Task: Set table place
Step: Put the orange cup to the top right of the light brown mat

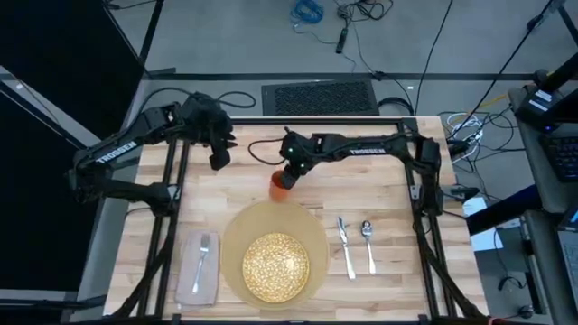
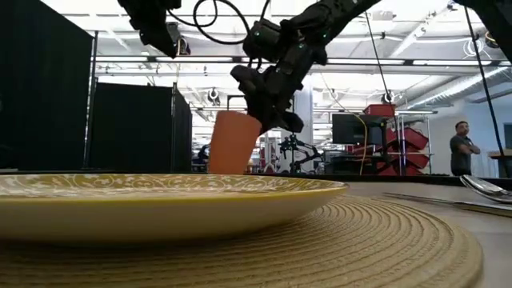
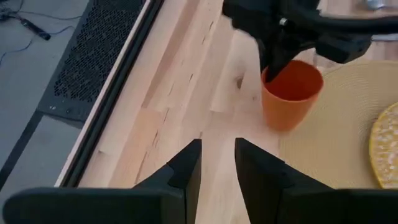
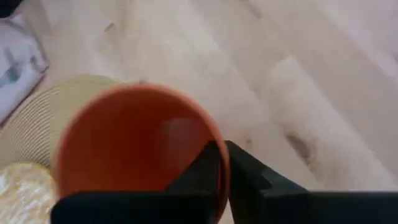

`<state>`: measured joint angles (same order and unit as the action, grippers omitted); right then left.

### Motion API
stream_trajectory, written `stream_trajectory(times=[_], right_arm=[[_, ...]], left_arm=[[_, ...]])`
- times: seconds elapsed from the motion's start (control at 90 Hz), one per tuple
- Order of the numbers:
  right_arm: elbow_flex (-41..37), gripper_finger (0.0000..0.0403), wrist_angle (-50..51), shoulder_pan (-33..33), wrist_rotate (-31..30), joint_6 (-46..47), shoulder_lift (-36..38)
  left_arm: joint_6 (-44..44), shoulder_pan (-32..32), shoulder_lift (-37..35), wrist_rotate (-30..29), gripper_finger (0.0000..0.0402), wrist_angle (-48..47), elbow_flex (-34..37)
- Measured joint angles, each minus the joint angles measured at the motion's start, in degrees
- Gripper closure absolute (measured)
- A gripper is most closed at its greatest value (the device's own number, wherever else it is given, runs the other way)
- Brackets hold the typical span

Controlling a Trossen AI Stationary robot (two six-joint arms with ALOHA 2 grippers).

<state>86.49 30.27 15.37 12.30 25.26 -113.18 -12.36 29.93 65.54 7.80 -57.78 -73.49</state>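
Overhead looks straight down, low view skims the mat (image 2: 376, 240), wrist views sit close; all share the cup (image 1: 282, 183)

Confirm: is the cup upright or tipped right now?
Upright. The cup stands mouth up beside the mat, with the right gripper pinching its rim.

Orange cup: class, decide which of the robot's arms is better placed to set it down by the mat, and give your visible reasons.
Right. The right gripper is shut on the orange cup rim, at the far edge of the mat. The left gripper is off to the side above bare table, holding nothing.
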Motion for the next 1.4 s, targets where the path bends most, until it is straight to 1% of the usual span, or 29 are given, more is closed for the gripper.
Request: stream_trajectory(times=[0.089,0.256,0.333,0.389,0.444,0.533,0.633,0.778,0.867,0.967,1.078,1.222,1.4], right_arm=[[4.9,0.0401,10.0,0.2,-0.9,-2.5,0.4],[17.5,0.0402,33.3,-0.4,-7.7,-7.2,2.4],[21.9,0.0402,43.5,-0.5,-8.2,-7.9,3.6],[23.2,0.0402,48.5,-0.6,-8.7,-7.6,5.5],[23.1,0.0402,52.0,-0.6,-10.9,-6.1,8.0],[20.1,0.0402,55.1,-0.5,-14.8,-3.0,12.7],[12.9,0.0403,52.6,-0.5,-15.5,0.9,19.5],[-2.5,0.0403,43.5,-1.2,-14.8,6.3,29.1],[-11.3,0.0403,36.1,-1.4,-12.4,8.7,32.4],[-18.0,0.0403,29.2,-1.6,-10.4,9.7,33.0],[-21.1,0.0403,25.3,-2.4,-9.9,10.1,30.5],[-21.2,0.0403,22.9,-3.6,-9.3,9.8,27.0],[-21.2,0.0403,22.4,-4.6,-9.2,9.7,25.0]], left_arm=[[0.0,0.0,0.0,0.4,0.0319,0.0,0.0],[0.0,0.0,0.0,0.6,0.0319,-0.3,0.0],[-0.1,0.0,0.0,0.8,0.0319,-0.4,0.0],[-0.4,0.0,0.0,1.2,0.0319,-0.3,0.0],[-0.5,0.0,0.0,1.4,0.0319,-0.4,0.0],[-0.6,0.0,0.0,2.3,0.0319,-0.4,0.0],[-1.5,0.0,0.0,2.7,0.0319,-0.4,0.0],[-1.6,0.0,0.0,2.7,0.0319,0.3,1.7],[-1.7,0.0,0.0,2.7,0.0319,0.3,3.3],[-1.9,0.0,0.0,2.7,0.0319,0.8,4.5],[-1.5,0.0,0.0,2.9,0.0319,2.7,5.5],[-1.5,0.0,0.0,2.9,0.0319,3.1,5.7],[-1.5,0.0,0.0,3.0,0.0319,3.5,5.7]])
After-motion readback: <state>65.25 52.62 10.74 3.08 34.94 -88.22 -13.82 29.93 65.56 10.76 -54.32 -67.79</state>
